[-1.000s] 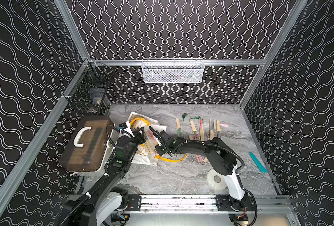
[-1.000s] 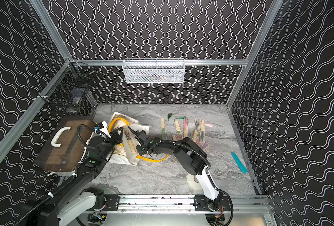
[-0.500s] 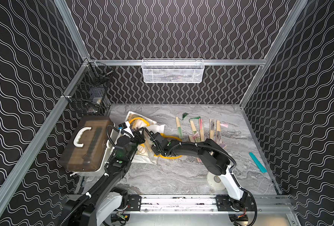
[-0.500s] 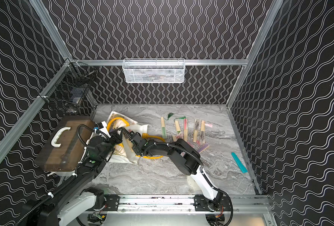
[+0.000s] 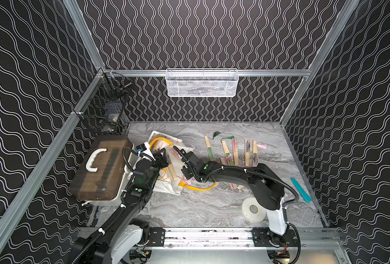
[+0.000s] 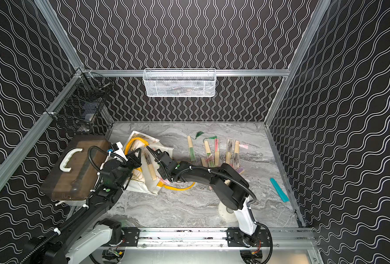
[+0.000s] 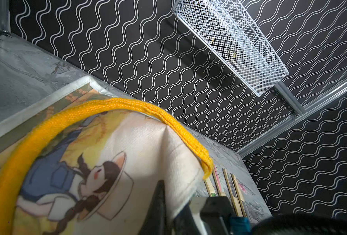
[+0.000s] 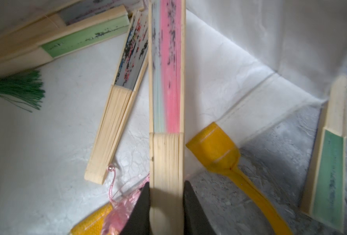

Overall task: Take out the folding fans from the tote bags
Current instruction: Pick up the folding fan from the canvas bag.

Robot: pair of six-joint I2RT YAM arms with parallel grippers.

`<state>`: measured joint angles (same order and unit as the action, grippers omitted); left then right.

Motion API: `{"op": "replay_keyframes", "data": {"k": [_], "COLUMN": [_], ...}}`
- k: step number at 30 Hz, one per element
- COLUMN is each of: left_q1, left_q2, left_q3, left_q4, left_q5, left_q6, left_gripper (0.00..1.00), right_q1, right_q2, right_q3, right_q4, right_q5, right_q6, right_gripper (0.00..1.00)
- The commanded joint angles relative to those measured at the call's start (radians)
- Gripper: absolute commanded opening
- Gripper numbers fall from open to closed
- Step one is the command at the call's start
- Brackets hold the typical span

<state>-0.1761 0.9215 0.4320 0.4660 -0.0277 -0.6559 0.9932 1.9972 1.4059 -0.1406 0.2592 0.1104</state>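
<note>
The right gripper (image 8: 166, 189) clamps its black jaws on the bamboo base of a closed pink-folded bamboo fan (image 8: 168, 81), which lies inside the white canvas tote bag (image 8: 219, 71) with yellow handles. The left gripper (image 5: 162, 155), jaws shut, pinches that bag's cloth. More closed fans (image 5: 235, 153) lie nearby on the grey marble table (image 5: 212, 205).

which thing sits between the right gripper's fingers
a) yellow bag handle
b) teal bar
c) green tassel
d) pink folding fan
d: in the right wrist view the right gripper has its fingers pressed against both sides of the pink folding fan at its bamboo base.
</note>
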Motion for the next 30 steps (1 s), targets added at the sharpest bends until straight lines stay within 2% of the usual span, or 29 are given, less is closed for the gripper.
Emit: {"op": "replay_keyframes", "data": {"k": [1,14,19,22,26,30], "left_q1": [0.004,0.005,0.006,0.007,0.007,0.007], "left_q2": [-0.010,-0.064,-0.117,-0.137,-0.161,-0.190], "left_q3": [0.006,0.039,0.073,0.106,0.129,0.176], "left_q4": [0.009,-0.090,-0.174,-0.243,-0.280,-0.358], "left_q5": [-0.024,-0.026,-0.031,-0.055,-0.044,-0.029], "left_q6": [0.012,0.032,0.059,0.079,0.092,0.118], "left_gripper": [0.00,0.00,0.00,0.00,0.00,0.00], "right_q1": [0.002,-0.015,-0.091,-0.156,-0.266,-0.305], "right_q2": [-0.070,-0.446,-0.552,-0.611,-0.600,-0.474], "right_q3": [-0.035,-0.223,-0.243,-0.292,-0.305,-0.210], "right_q4": [-0.024,-0.065,-0.090,-0.073,-0.070,-0.081], "right_q5": [-0.015,0.104,0.092,0.029,-0.069,-0.081], "right_q6": [0.054,0.135,0.175,0.200,0.241,0.192], "right_gripper": [0.17,0.15,0.14,0.15,0.15,0.15]}}
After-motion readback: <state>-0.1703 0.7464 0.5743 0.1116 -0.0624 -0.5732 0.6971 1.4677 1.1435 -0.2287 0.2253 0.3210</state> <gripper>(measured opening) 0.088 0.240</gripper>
